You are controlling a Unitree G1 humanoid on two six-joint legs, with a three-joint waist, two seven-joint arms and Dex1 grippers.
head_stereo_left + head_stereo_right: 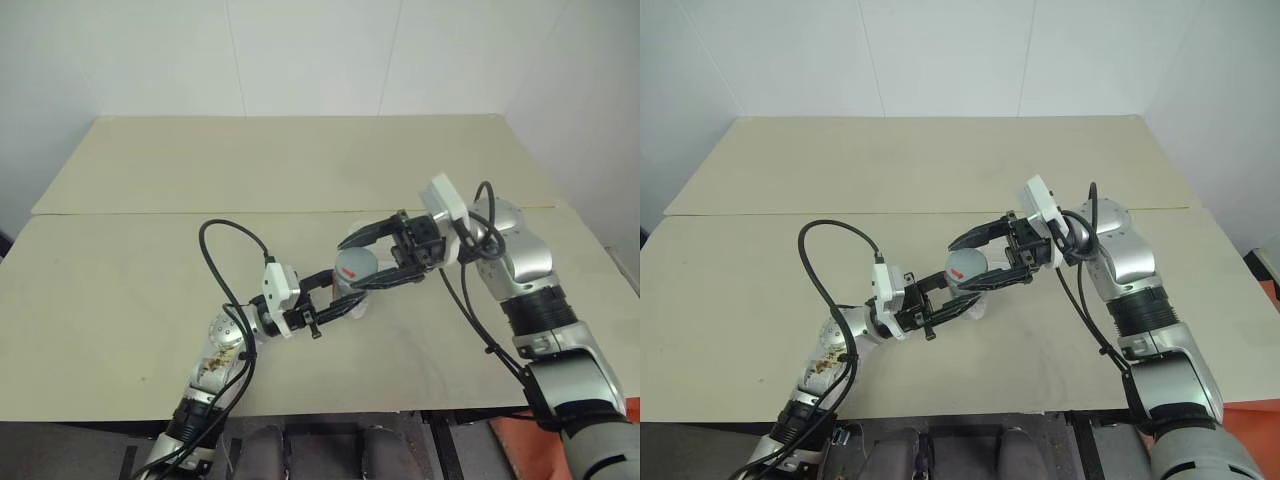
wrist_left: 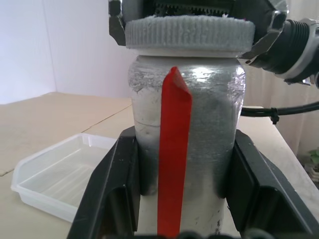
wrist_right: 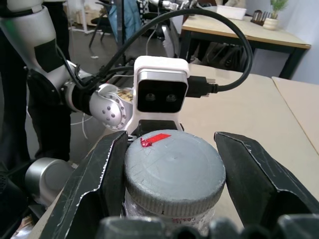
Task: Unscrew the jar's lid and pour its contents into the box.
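Ribbed grey lid (image 3: 174, 172) in right fingers (image 3: 259, 174), silvery cylindrical jar (image 2: 187, 144) in left fingers (image 2: 112, 189)

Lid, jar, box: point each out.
lid (image 3: 174, 172): right wrist view, middle of its flat grey top.
jar (image 2: 209, 124): left wrist view, silvery body beside the red mark.
box (image 2: 37, 191): left wrist view, near wall of the clear tray.

Standing above the table (image 1: 150, 290), near its middle: the jar (image 2: 187, 144), lid (image 2: 188, 33) sitting on top. Clamping the jar from its left, the left tool (image 1: 340, 300); closing on the lid from the jar's right, the right tool (image 1: 368, 255). Lying on the table just behind the jar: the box (image 2: 60, 179).
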